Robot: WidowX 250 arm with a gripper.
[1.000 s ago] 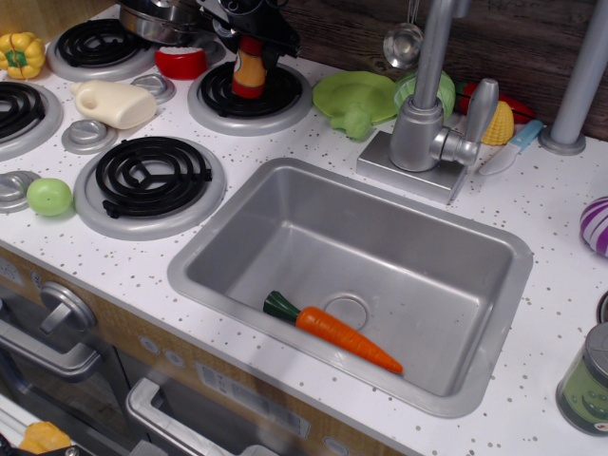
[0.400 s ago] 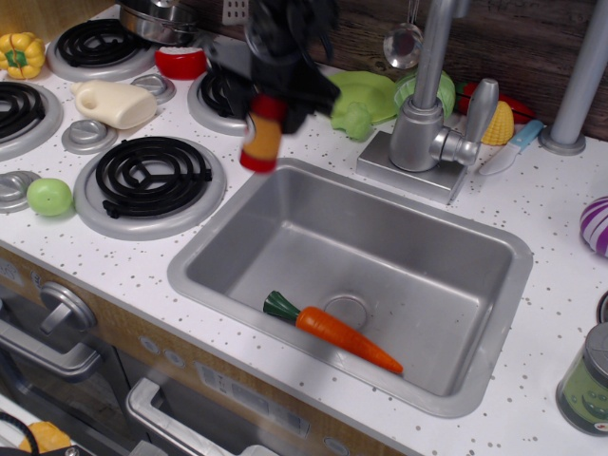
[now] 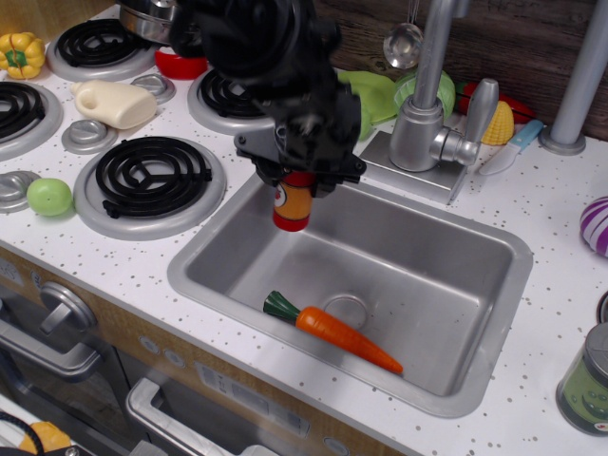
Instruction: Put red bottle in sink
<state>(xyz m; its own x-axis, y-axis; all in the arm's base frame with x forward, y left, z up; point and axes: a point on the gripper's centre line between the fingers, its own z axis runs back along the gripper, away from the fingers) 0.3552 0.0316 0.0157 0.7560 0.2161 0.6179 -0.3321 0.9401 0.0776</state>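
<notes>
The red bottle (image 3: 294,200), with its orange label and red base, hangs upright from my black gripper (image 3: 298,176). The gripper is shut on the bottle's upper part, and the cap is hidden between the fingers. The bottle is held above the left part of the silver sink (image 3: 446,252), above its floor. An orange toy carrot (image 3: 337,332) lies on the sink floor next to the round drain ring (image 3: 348,306).
A cream-white jug bottle (image 3: 114,103) and a green ball (image 3: 49,197) lie among the black burners (image 3: 152,174) on the left. The faucet (image 3: 426,104) stands behind the sink, with green plates, corn and a ladle nearby. A red dish (image 3: 180,65) sits at the back. A can (image 3: 587,380) is at far right.
The gripper has carried the red bottle from the back burner forward and right, over the counter edge, and lower, so that it now hangs over the sink's left part.
</notes>
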